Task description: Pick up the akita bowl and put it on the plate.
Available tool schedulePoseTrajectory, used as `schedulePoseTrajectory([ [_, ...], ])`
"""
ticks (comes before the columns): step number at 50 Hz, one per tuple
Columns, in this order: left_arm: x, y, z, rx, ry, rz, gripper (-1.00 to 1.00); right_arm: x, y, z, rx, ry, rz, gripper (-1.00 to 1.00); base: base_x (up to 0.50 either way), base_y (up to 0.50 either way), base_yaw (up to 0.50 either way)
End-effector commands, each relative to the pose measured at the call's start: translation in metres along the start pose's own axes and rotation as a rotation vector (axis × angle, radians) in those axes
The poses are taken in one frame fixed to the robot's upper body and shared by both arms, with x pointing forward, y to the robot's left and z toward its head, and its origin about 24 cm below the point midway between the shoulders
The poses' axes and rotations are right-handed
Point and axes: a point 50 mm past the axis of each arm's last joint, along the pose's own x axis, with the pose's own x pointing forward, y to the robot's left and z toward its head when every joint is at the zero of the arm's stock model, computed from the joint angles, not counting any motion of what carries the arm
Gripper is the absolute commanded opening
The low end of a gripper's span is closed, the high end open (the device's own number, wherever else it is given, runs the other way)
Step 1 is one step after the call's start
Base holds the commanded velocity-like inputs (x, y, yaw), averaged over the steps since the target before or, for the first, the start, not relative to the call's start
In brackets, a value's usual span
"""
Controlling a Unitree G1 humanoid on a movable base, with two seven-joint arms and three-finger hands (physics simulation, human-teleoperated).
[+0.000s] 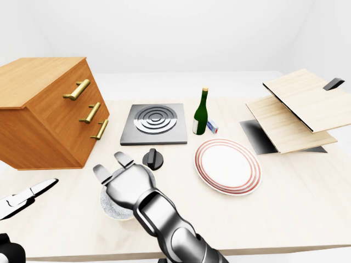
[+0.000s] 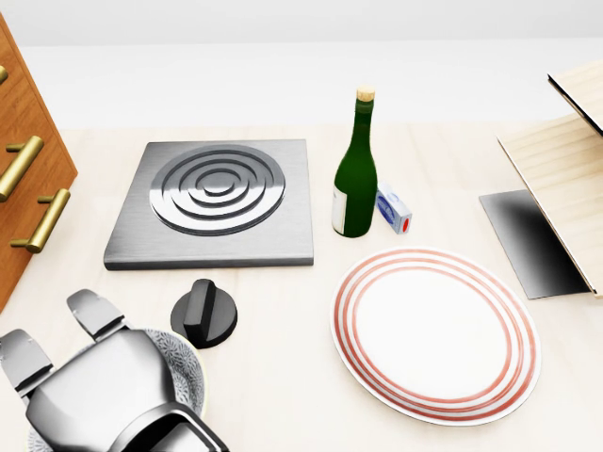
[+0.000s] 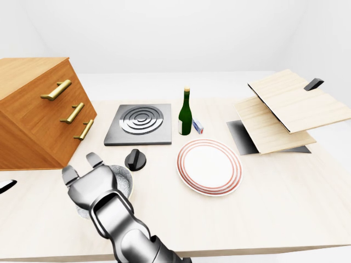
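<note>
Akita bowl [image 2: 187, 375] sits on the surface [image 2: 283, 386] directly under our right hand [image 2: 99, 395], its patterned left and right edges peeking out. We see the hand's fingers [image 2: 94, 315] stretched out straight past the bowl's far rim, gripping nothing. A black knob [image 2: 203, 313] lies just up and right of the hand, and the plate [image 2: 435, 334] well off to its right. Our left hand [image 1: 27, 196] shows at the left-eye view's left edge, and we cannot tell its grip.
</note>
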Motion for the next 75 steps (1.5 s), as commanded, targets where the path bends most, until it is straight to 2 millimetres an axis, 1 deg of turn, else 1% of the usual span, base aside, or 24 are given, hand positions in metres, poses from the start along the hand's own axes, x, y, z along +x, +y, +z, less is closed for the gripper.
schedulePoseTrajectory([
  [1, 0.000, 0.000, -0.001, 0.000, 0.004, -0.001, 1.00, 0.001, 0.003, -0.002, 0.036, -0.009, 0.016, 0.98, 0.00, 0.00, 0.00],
  [10, 0.000, 0.000, -0.001, -0.001, 0.005, -0.001, 1.00, 0.002, 0.005, -0.002, 0.050, -0.016, 0.024, 0.97, 0.00, 0.00, 0.00],
  [22, 0.000, 0.001, 0.003, -0.003, -0.013, -0.002, 1.00, 0.001, 0.009, 0.004, 0.061, -0.040, 0.040, 0.97, 0.00, 0.00, 0.00],
  [36, 0.000, 0.001, 0.004, -0.003, -0.017, -0.002, 1.00, 0.002, 0.013, 0.003, 0.089, -0.046, 0.055, 0.97, 0.00, 0.00, 0.00],
  [39, 0.000, 0.001, 0.004, -0.003, -0.015, -0.002, 1.00, 0.003, 0.012, -0.001, 0.094, -0.035, 0.054, 0.97, 0.00, 0.00, 0.00],
  [52, 0.000, 0.000, 0.001, -0.004, -0.003, -0.002, 1.00, 0.002, 0.011, -0.007, 0.116, -0.024, 0.049, 0.97, 0.00, 0.00, 0.00],
  [56, 0.000, 0.000, 0.001, -0.004, -0.005, -0.002, 1.00, 0.002, 0.013, -0.005, 0.125, -0.028, 0.056, 0.98, 0.00, 0.00, 0.00],
  [68, -0.001, 0.001, 0.003, -0.004, -0.014, -0.003, 1.00, 0.006, 0.017, -0.013, 0.161, -0.017, 0.078, 0.98, 0.00, 0.00, 0.00],
  [75, -0.001, 0.001, 0.004, -0.004, -0.017, -0.004, 1.00, 0.006, 0.022, -0.013, 0.182, -0.023, 0.098, 0.97, 0.00, 0.00, 0.00],
])
